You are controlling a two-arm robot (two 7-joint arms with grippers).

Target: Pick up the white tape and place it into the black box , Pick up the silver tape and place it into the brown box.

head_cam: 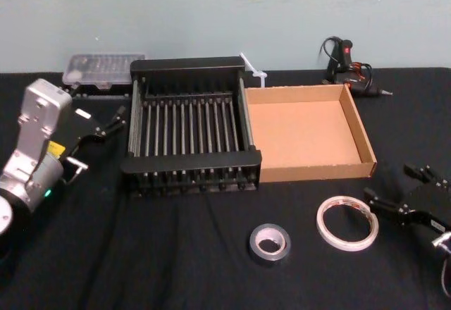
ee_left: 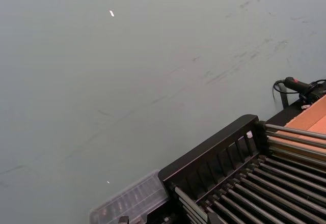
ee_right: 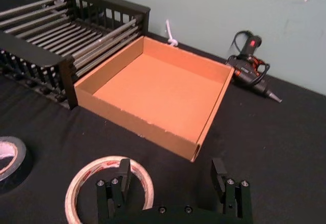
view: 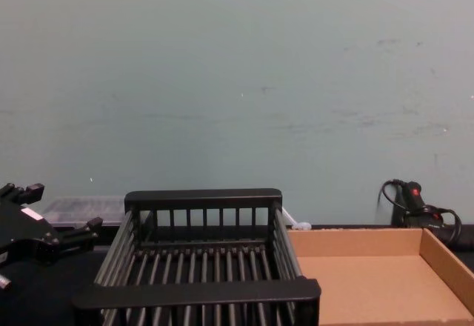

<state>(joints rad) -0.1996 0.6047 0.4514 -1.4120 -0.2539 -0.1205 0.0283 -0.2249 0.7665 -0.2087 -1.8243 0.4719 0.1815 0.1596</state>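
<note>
Right gripper [head_cam: 398, 187] fingers apart, low over the worktop [head_cam: 176, 253], just beside the white tape [head_cam: 347, 246]. Silver tape [head_cam: 270, 258] lies near it. Left gripper [head_cam: 109, 123] apart, beside the black box [head_cam: 190, 162]. Close off-centre and you'll likely skid that thin ring away.

The brown box [head_cam: 310, 172] is matt cardboard, the silver tape [head_cam: 269, 254] glossy, the black box [head_cam: 190, 163] probably plastic.

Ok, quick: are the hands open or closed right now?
Left hand: open, empty, left of the black box.
Right hand: open, empty, by the white tape.
</note>
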